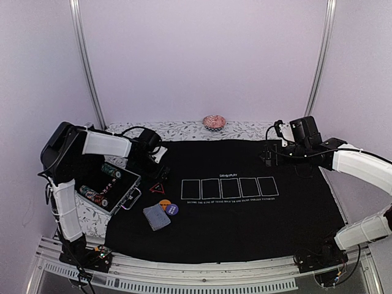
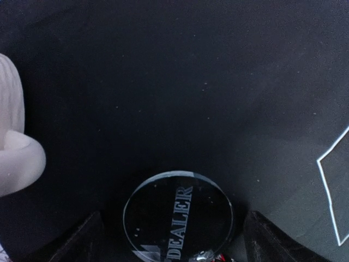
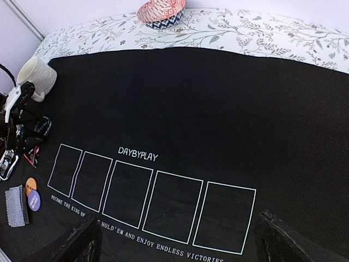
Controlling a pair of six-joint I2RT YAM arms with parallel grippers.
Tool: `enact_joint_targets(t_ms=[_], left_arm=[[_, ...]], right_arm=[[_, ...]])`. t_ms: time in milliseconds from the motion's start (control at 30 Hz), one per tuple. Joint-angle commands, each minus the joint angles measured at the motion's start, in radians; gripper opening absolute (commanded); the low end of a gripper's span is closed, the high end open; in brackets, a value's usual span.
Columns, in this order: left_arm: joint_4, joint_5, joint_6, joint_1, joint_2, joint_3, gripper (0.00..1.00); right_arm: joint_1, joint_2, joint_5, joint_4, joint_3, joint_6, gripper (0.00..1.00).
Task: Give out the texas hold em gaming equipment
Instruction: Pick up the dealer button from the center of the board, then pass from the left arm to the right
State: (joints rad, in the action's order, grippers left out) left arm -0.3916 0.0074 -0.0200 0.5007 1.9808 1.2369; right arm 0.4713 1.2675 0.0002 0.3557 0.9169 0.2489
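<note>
Between the widely spread fingers of the left pincer (image 2: 173,218) we see a glassy round dealer button (image 2: 177,221), etched DEALER. It sits on the black felt mat (image 1: 245,226), with a ribbed cream mug (image 2: 16,158) to its left. We find the right pincer (image 3: 179,218) spread too, gripping nothing, above five white-outlined boxes headed DAYBYPLAY. Below them runs BECOME THE KING OF TEXAS HOLD'EM AND ENJOY ENDLESS VICTORIES. Near the mat's left edge lie a red-outlined triangle (image 1: 157,188), an orange button (image 1: 164,203) touching a purple button (image 1: 174,210), and stacked blue-grey-backed cards (image 1: 157,217). Striped-edge chips (image 1: 92,195) fill rows in an open metal case (image 1: 131,184). A pink ruffled dish (image 3: 160,11) rests on the leaf-printed bench cloth (image 3: 245,33).
</note>
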Motion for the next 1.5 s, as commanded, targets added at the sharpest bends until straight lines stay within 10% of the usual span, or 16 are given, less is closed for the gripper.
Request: enact_joint_targets(t_ms=[0,800,1233,1467], left_arm=[[-0.022,0.033,0.007,0.001,0.047,0.016,0.91],[-0.081,0.039,0.003,0.009,-0.043,0.018,0.28],[-0.125,0.04,0.139,0.19,-0.256,0.066,0.27],[-0.108,0.061,0.248,0.361,-0.371,0.063,0.27]], right_arm=[[0.008,0.009,-0.011,-0.024,0.004,-0.004,0.99],[0.009,-0.033,-0.046,-0.011,0.007,0.012,0.99],[0.033,-0.06,-0.126,0.014,0.085,0.094,0.99],[0.061,-0.024,-0.565,-0.265,0.019,0.254,0.97]])
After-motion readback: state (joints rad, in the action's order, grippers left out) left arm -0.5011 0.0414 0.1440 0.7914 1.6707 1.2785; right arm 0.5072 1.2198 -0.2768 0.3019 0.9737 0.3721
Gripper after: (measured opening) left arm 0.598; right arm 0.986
